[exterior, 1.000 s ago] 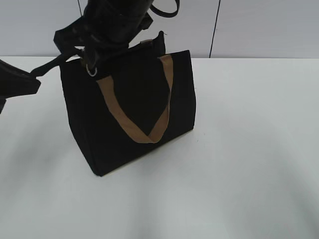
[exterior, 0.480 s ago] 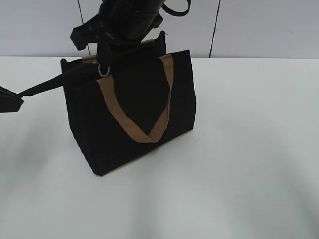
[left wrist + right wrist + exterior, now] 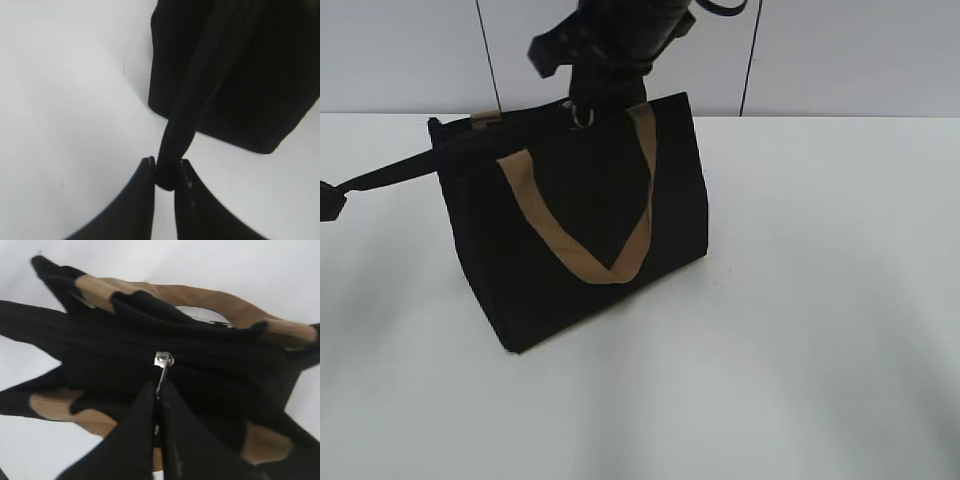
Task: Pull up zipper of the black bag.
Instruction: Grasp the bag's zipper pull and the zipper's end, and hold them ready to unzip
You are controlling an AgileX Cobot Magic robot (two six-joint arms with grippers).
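The black bag (image 3: pixel 570 215) stands upright on the white table, with a tan strap handle (image 3: pixel 582 258) hanging down its front. My right gripper (image 3: pixel 159 386) is above the bag's top and shut on the zipper pull tab (image 3: pixel 162 362), a small silver piece on the black zipper track. In the exterior view the pull (image 3: pixel 581 117) sits near the middle of the bag's top edge, under the right arm (image 3: pixel 620 30). My left gripper (image 3: pixel 166 162) is shut on a black tab (image 3: pixel 172 160) that stretches taut from the bag's left end (image 3: pixel 385 175).
The white table (image 3: pixel 800 330) spreads out round the bag. A pale panelled wall (image 3: pixel 840 50) with dark seams stands behind it. The second tan handle (image 3: pixel 225 302) lies across the bag's far side in the right wrist view.
My right gripper has moved right along the bag's top with the zipper pull, from near the left end to about the middle. The left gripper has drawn back left, stretching the black tab.
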